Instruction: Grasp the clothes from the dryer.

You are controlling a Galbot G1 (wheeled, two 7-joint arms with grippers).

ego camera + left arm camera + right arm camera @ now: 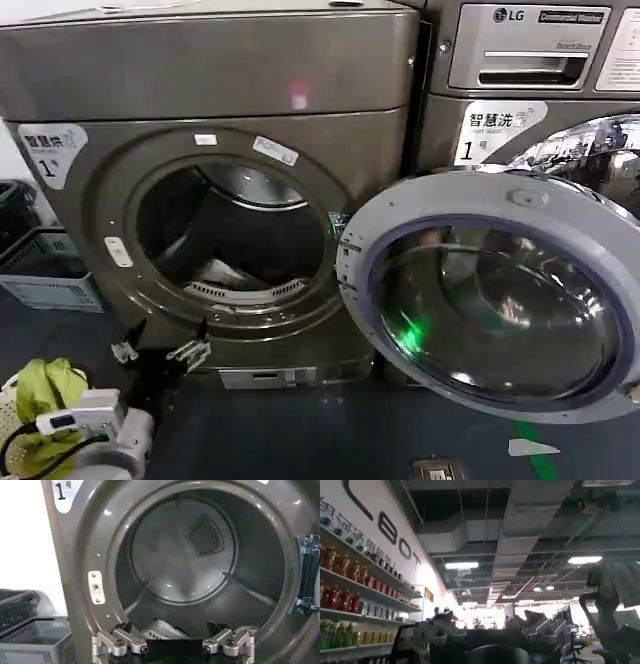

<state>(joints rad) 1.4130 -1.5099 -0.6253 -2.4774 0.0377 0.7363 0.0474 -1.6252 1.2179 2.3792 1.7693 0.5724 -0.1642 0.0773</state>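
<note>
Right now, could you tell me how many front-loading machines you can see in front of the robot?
2: the dryer with its door swung open on the left, and the LG machine to its right, partly hidden by that door.

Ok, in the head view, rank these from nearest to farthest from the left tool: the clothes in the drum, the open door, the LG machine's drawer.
1. The clothes, in the dryer drum, just above and beyond the left tool.
2. The open door, swung out to the right.
3. The LG machine's drawer, up at far right.
</note>
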